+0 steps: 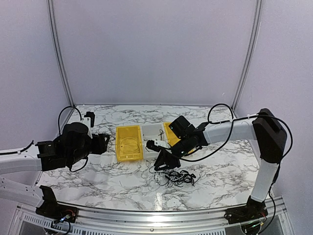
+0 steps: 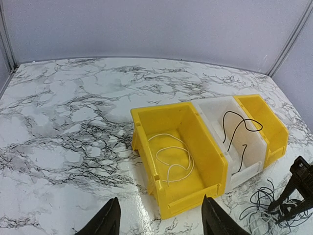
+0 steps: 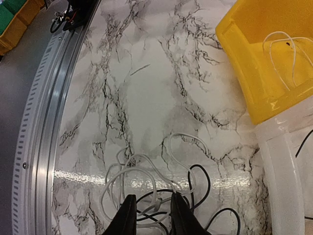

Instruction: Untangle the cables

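Note:
A tangle of thin black and whitish cables (image 1: pixel 179 177) lies on the marble table in front of the bins. My right gripper (image 1: pixel 164 164) hangs low over its left edge. In the right wrist view its fingers (image 3: pixel 126 218) stand a narrow gap apart, with whitish loops (image 3: pixel 142 178) and black strands (image 3: pixel 201 193) running between and under them. My left gripper (image 2: pixel 161 220) is open and empty, short of a yellow bin (image 2: pixel 215 166) that holds a whitish cord (image 2: pixel 172 155). A black cord (image 2: pixel 238 128) lies in the white bin (image 2: pixel 254 166).
Three bins stand side by side mid-table: yellow (image 1: pixel 120 147), white (image 1: pixel 151 131), yellow (image 1: pixel 168 129). A metal rail (image 3: pixel 44 122) runs along the table's near edge. Grey walls enclose the back and sides.

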### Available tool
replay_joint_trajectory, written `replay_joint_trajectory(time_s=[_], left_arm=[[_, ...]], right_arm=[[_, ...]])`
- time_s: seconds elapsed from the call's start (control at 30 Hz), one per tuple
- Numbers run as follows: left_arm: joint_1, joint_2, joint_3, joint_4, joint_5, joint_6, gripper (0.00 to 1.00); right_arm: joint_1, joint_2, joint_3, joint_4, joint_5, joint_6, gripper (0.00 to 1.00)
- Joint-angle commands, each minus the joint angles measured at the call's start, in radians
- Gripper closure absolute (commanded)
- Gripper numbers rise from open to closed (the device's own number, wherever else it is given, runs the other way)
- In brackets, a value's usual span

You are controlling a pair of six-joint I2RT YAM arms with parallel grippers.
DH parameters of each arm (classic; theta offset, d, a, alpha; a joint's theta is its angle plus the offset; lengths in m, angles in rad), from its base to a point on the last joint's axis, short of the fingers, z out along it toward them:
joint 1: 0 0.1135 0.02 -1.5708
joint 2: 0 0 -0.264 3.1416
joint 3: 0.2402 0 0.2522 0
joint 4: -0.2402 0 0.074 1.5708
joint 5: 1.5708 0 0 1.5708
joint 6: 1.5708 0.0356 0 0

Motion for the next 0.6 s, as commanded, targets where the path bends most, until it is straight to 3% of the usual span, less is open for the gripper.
replay_joint_trajectory(time_s=[0.0, 0.23, 0.43, 0.57], left_arm=[[-0.025, 0.03, 0.001, 0.014, 0.039, 0.028, 0.41], [-0.056, 0.132, 0.022, 0.037, 0.107, 0.11, 0.42], [-0.135, 0.186, -0.05, 0.273, 0.361, 0.252, 0.39], [-0.206, 0.249, -0.063, 0.402, 0.399, 0.29, 0.38]], right_arm=[[0.01, -0.004, 0.041, 0.02, -0.044, 0.011, 0.77], [0.011, -0.026, 0.041, 0.007, -0.036, 0.013, 1.0], [0.011, -0.16, 0.069, -0.072, -0.045, -0.01, 1.0], [0.011, -0.231, 0.096, -0.106, -0.089, -0.003, 1.0]])
